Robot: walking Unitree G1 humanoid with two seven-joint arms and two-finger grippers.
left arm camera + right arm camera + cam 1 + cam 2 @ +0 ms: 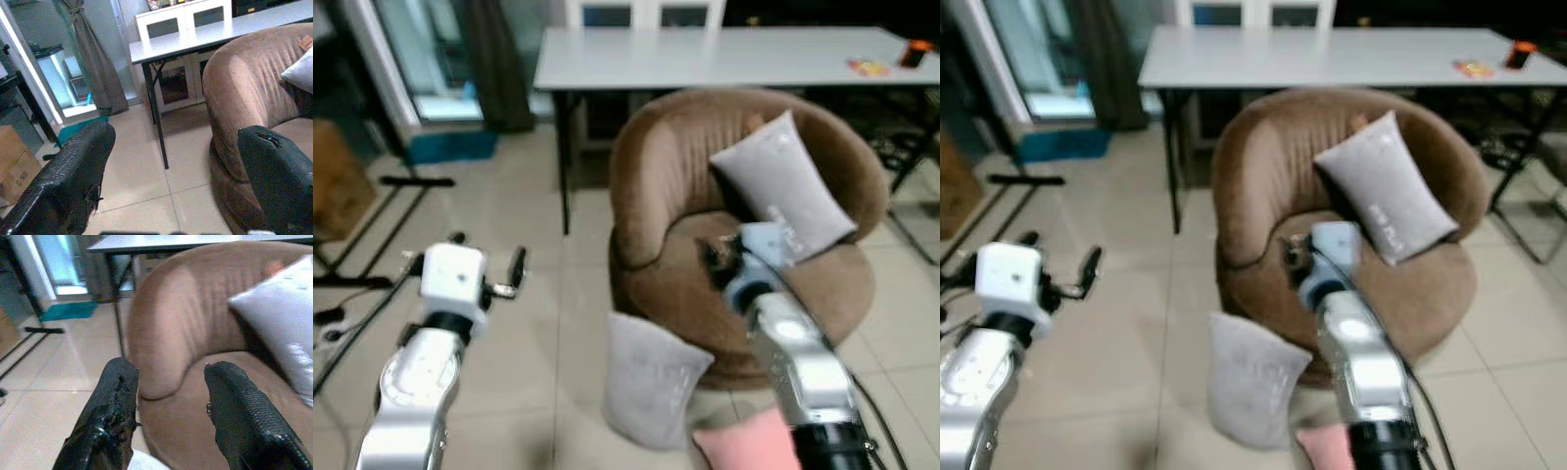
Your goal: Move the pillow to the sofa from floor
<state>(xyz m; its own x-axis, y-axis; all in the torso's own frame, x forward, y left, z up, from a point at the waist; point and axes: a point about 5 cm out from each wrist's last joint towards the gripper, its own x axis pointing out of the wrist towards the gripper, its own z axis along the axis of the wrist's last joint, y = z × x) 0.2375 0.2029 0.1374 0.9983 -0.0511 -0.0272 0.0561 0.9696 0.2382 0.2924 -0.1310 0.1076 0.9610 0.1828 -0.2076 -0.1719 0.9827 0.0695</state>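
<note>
One grey pillow (785, 183) lies on the brown sofa (656, 186), another grey pillow (648, 380) waits on the near floor (529, 323); right tool (168, 396) and left tool (173, 161) gape empty.

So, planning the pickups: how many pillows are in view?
3. One grey pillow leans on the brown sofa's backrest, another grey pillow stands on the floor against its base, a pink pillow lies partly cut off below.

Head eyes look down at the brown sofa (744, 245); both wrist cameras face it closer.
</note>
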